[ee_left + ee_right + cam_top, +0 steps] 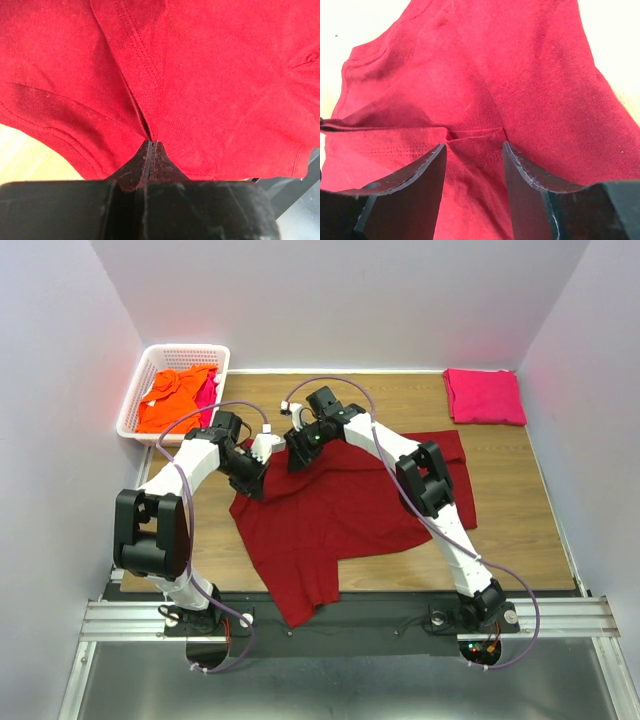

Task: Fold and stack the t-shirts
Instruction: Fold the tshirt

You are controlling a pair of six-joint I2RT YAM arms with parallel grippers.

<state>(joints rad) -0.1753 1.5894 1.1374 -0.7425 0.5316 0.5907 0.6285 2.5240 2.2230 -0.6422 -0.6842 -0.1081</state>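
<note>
Red shirt (340,520): spread unfolded at centre, my job in hand.
Basket (190,348): far left, orange shirt (175,395) inside, not yet folded.
Pink shirt (485,396): folded, far right; one done.
Left gripper (151,142): pinching red hem.
Right gripper (475,147): spread, straddling the cloth.

Left hand (151,145) clamped tight, right hand (474,147) parted, both arms bent inward.

A robotics lab cell: white walls (350,300) enclose a wooden tabletop (520,500) (aluminium rail (350,618) in front).
</note>
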